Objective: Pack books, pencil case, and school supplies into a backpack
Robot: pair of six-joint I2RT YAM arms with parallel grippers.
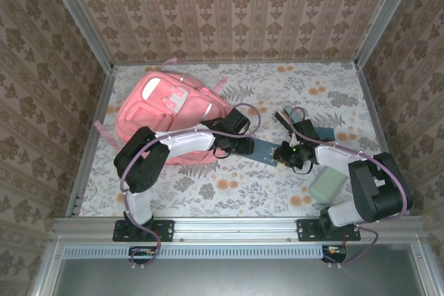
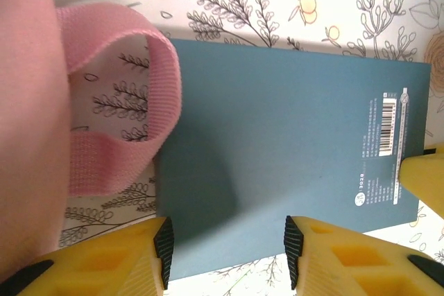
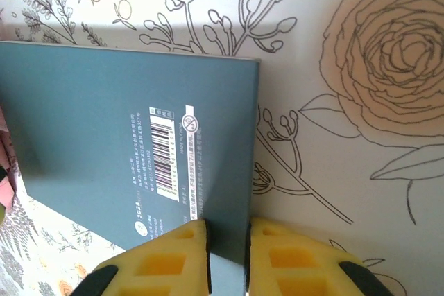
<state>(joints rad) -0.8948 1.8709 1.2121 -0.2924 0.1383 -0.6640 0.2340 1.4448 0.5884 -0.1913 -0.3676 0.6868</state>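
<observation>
Pink fabric backpack (image 1: 170, 109) lies at the far left of the flowery table cover (image 1: 229, 195). Just beside it, in the middle, is a dark teal flat notebook (image 2: 277, 136) with a white barcode on it. A pink strap (image 2: 165, 95) curls over the notebook's edge on the bag side. The left pincer (image 2: 225, 247) hangs over the end of the notebook by the backpack. Its yellow fingers (image 2: 132, 261) stand apart and are not squeezing anything. The right pincer (image 3: 227, 244) is at the other end. Its two yellow fingers are pinched tight on the thin edge of the notebook, by the barcode. I cannot tell if the notebook is lifted off the table. A pale mint-green soft pencil case (image 1: 326, 186) lies on the near right, well apart from the backpack, close to the right arm.
</observation>
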